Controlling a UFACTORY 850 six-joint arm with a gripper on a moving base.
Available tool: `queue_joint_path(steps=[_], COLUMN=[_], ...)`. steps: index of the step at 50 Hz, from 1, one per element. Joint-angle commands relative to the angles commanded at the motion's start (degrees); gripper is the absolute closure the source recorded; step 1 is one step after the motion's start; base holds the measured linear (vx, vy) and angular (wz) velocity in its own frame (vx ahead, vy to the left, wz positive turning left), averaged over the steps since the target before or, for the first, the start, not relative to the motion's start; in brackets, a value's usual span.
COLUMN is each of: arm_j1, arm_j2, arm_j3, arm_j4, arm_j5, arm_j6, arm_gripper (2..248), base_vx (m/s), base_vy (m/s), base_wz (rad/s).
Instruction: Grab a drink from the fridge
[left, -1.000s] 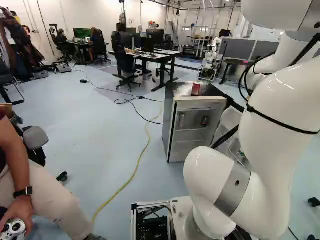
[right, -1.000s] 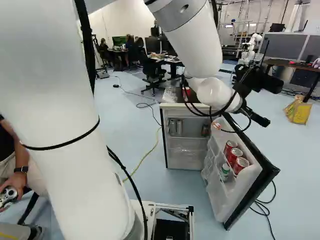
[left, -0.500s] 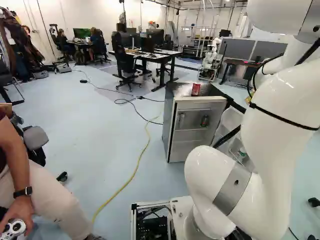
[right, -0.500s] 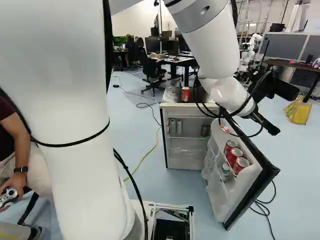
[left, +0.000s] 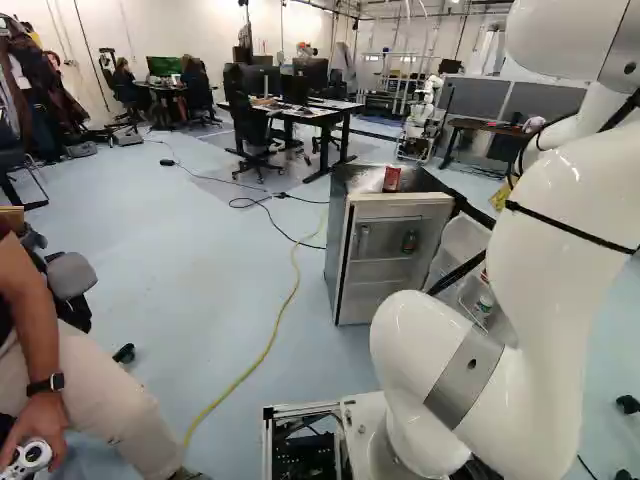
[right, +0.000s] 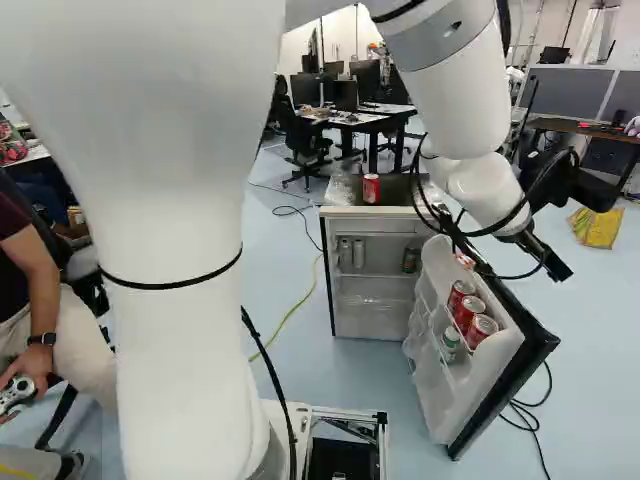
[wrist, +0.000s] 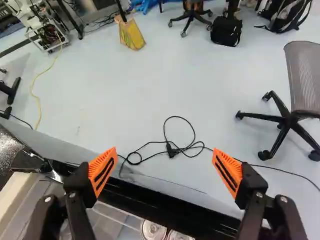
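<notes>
In the right base view my gripper (right: 556, 262) hangs above the outer side of the swung-out fridge door (right: 515, 345). Its fingers stand open with nothing between them in the wrist view, where the gripper (wrist: 165, 160) spans the door's dark edge. Several red cans (right: 468, 311) and a green-and-white bottle (right: 450, 341) sit in the door's shelves; two can tops (wrist: 153, 230) show just inside the door edge. The fridge (left: 396, 212) holds silvery cans (right: 346, 254) and a darker can (left: 409, 241). Another red can (left: 391, 179) stands upright on its top.
Loose black cable (wrist: 172, 150) lies on the floor beyond the door. An office chair (wrist: 290, 117) and a yellow bag (right: 596, 226) stand farther off. A yellow cable (left: 262, 355) runs along the floor left of the fridge. Another robot (left: 424, 108) stands in the back.
My arm has swung to the right, carrying the open gripper outward past the fridge door and slightly lower. The red can on the fridge top has come fully into sight in the right base view.
</notes>
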Motion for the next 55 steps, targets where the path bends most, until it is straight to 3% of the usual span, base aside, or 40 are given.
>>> queue_joint_path(steps=[55], arm_j1=[-0.4], arm_j2=[-15.0], arm_j3=[-19.1], arm_j4=[0.0], arm_j5=[-18.7], arm_j6=[0.0], arm_gripper=[3], base_vx=[0.0], base_vy=[0.0], base_wz=[0.0])
